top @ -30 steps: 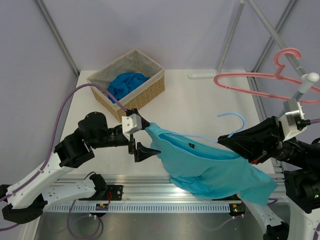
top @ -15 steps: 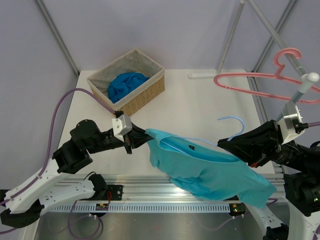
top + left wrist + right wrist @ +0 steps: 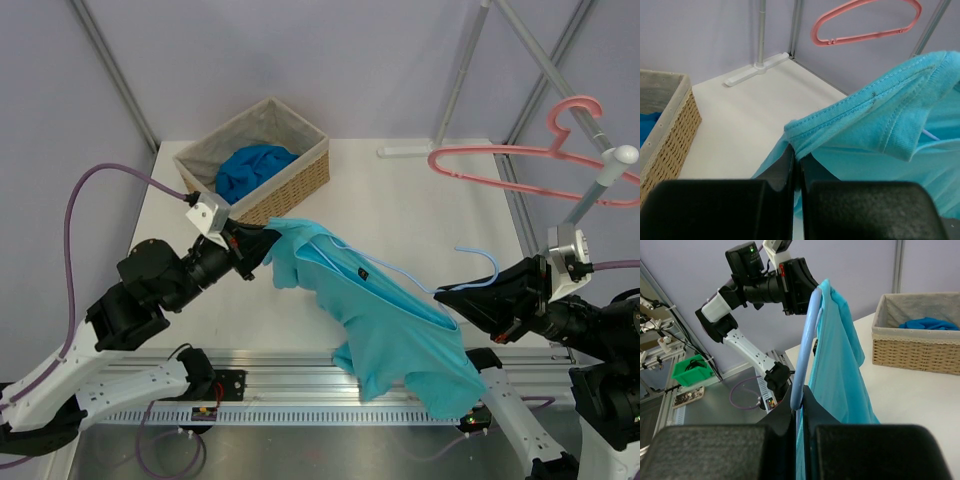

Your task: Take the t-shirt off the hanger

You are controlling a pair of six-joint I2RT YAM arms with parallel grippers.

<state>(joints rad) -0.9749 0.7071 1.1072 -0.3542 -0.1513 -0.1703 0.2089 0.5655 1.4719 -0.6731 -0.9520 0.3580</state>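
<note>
Moved since a second ago: left hand [image 3: 262, 250], from wide open beside the cloth to pinched on it, drawn up-left toward the basket; t-shirt [image 3: 390, 325] pulled along, now slanting.
Left hand: shut tight on a seamed edge of the t-shirt.
Right hand [image 3: 455, 300]: jaws narrow, clamped on the hanger [image 3: 807, 340] wire.
T-shirt: lifted above the bench [image 3: 400, 210], stretched between both hands, hem sagging over the near edge, still on the hanger.
Hanger: tilted, one arm inside the neck opening, hook up beside the right hand.
Basket [image 3: 300, 180]: wicker, far-left corner, holds a royal-blue cloth [image 3: 250, 165].
Pink hanger [image 3: 867, 36]: hung on the far-right frame.
</note>
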